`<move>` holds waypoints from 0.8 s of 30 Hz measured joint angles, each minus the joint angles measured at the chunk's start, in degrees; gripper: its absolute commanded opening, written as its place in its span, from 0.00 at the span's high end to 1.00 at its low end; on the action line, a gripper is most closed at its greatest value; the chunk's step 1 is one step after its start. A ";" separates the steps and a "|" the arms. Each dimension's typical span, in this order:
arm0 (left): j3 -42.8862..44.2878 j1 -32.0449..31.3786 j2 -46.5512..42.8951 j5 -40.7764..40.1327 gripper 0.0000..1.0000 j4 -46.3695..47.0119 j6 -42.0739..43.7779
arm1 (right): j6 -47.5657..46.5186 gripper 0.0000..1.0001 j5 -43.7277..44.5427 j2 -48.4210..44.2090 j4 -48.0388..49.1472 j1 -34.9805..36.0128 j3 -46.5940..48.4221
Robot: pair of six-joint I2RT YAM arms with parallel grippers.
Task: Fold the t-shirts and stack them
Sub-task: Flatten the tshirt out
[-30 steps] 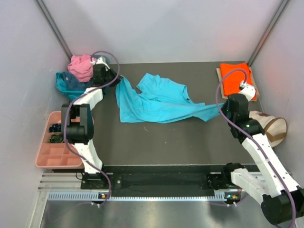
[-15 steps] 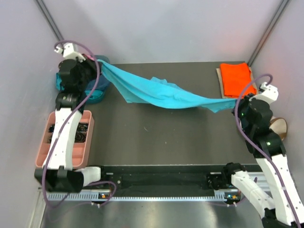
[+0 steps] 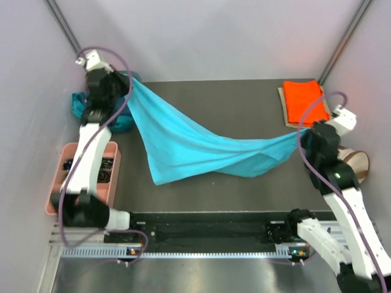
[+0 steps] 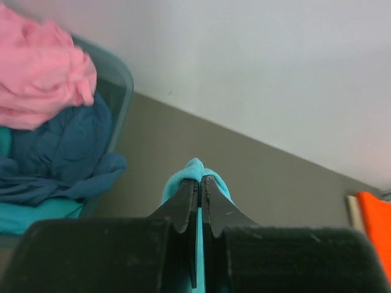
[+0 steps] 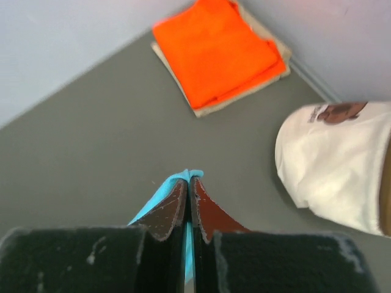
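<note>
turquoise t-shirt (image 3: 183, 143) | left end effector (image 4: 200, 180), right end effector (image 5: 188, 180) clamp it | sleeves indiscernible

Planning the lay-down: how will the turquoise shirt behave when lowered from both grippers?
Likely very floppy: the turquoise shirt sags deeply between the left gripper and right gripper. Probably light, since two small pinches carry it. Its hanging folds may bunch on the table.

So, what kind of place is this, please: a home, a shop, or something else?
Most likely a robot test cell in a lab, not a home. Bare pale walls enclose a dark table, and two robot arms are bolted to a metal rail at its near edge.
</note>
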 measured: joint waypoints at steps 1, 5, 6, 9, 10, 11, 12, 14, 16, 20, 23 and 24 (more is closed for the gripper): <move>0.48 0.00 4.20 0.09 1.00 1.77 -0.57 | 0.83 1.00 -0.09 2.51 0.81 0.00 -1.55; 4.90 -0.09 26.10 0.26 1.00 6.36 -2.82 | 3.50 1.00 -1.33 12.24 2.82 0.00 -5.90; 6.64 -0.20 31.69 0.17 1.00 6.86 -3.23 | 4.02 1.00 -1.84 14.32 3.10 0.00 -6.64; 11.98 -0.44 45.59 0.13 1.00 6.93 -4.04 | 5.44 1.00 -3.37 18.08 3.78 0.00 -8.35; 14.01 -0.48 49.16 0.20 1.00 6.78 -4.31 | 5.75 1.00 -3.72 18.32 3.87 0.00 -8.68; 15.52 -0.55 51.49 0.22 0.96 6.80 -4.46 | 6.05 1.00 -3.91 18.32 4.11 0.00 -8.87; 17.31 -0.63 53.75 0.28 0.90 6.71 -4.66 | 6.29 1.00 -4.00 18.25 4.48 0.00 -8.92; 20.17 -0.72 56.28 0.20 0.77 6.75 -4.76 | 6.56 1.00 -4.13 18.18 5.57 0.00 -8.92; 21.68 -0.76 56.43 0.09 0.51 6.84 -4.74 | 6.67 1.00 -4.31 18.08 5.97 0.00 -8.92; 23.41 -0.74 54.99 -0.68 0.01 9.27 -4.79 | 6.80 1.00 -5.07 17.29 6.69 0.00 -9.57; 21.40 -0.74 51.89 -1.51 0.01 10.14 -5.31 | 6.78 1.00 -5.77 16.55 7.06 0.00 -10.47; 19.47 -0.76 50.05 -1.53 0.01 10.82 -5.42 | 6.75 1.00 -6.10 16.46 7.26 0.00 -10.69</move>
